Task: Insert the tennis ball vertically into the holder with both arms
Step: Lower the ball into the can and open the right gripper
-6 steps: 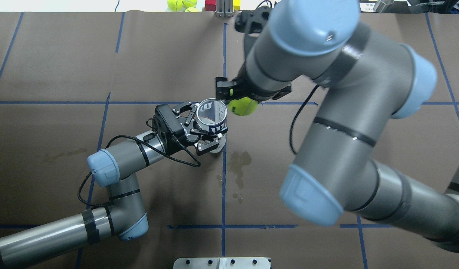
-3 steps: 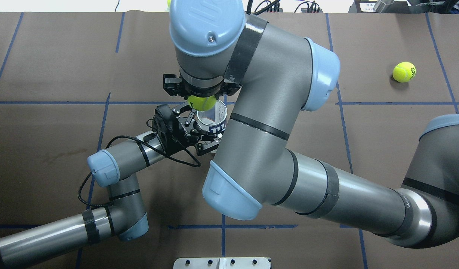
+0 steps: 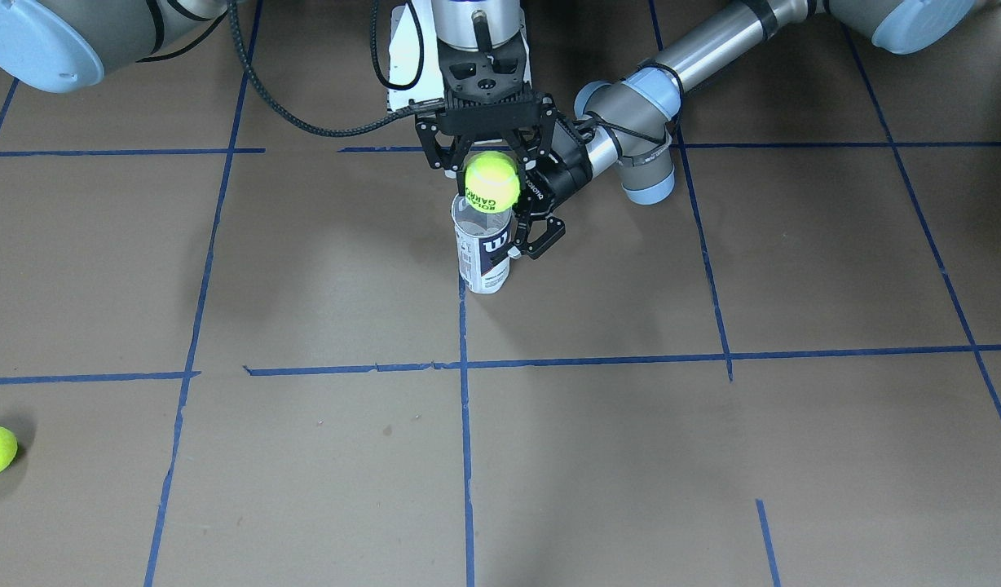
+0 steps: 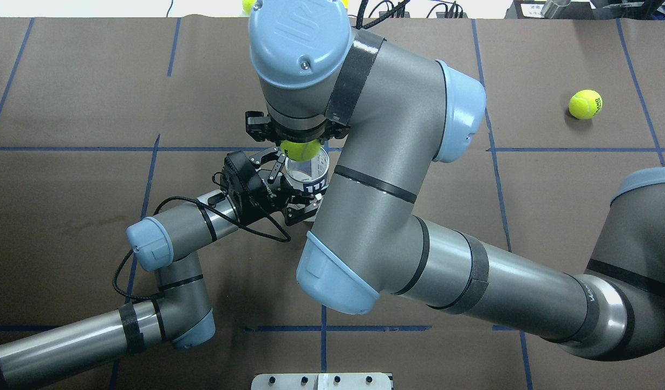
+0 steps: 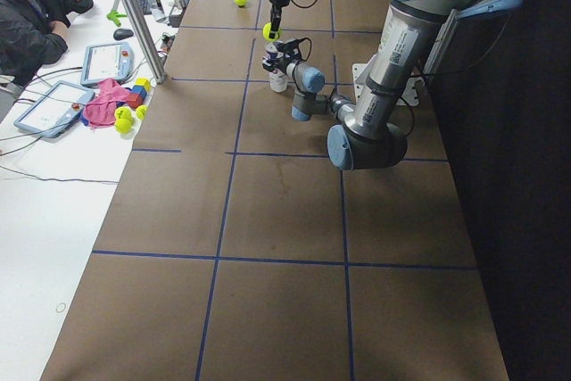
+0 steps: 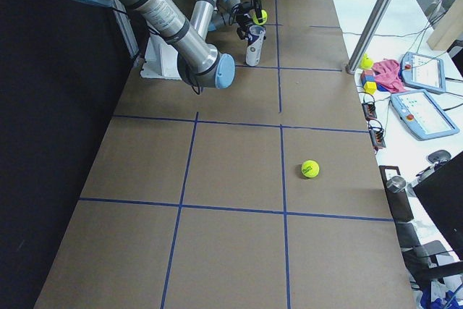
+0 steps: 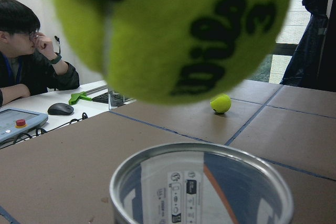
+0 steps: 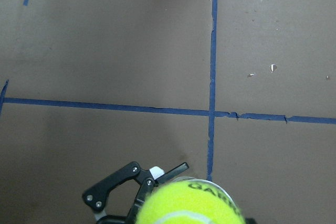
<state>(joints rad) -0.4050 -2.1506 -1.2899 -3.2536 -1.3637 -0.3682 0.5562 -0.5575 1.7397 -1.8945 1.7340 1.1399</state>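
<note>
My right gripper (image 3: 491, 159) has its jaws clamped on the tennis ball (image 3: 492, 181), one on each side and spread only as wide as the ball. The ball hangs just above the open rim of the holder (image 3: 484, 253). It does not touch it: the left wrist view shows a gap between ball and rim. The holder stands upright on the counter (image 4: 67, 81), right beside a blue tape line (image 3: 465, 408). My left gripper (image 4: 282, 187) comes in sideways, with its jaws closed around the holder's upper half, on the label. A second ball (image 4: 585, 104) lies well apart on the counter, toward my right.

Compared with half a second ago, the right gripper and ball have slid a little further over the holder's mouth, and in the overhead view the ball now covers more of the opening. A second ago the ball was still off to the holder's right side, higher than the rim. The left gripper and the holder have not moved.
</note>
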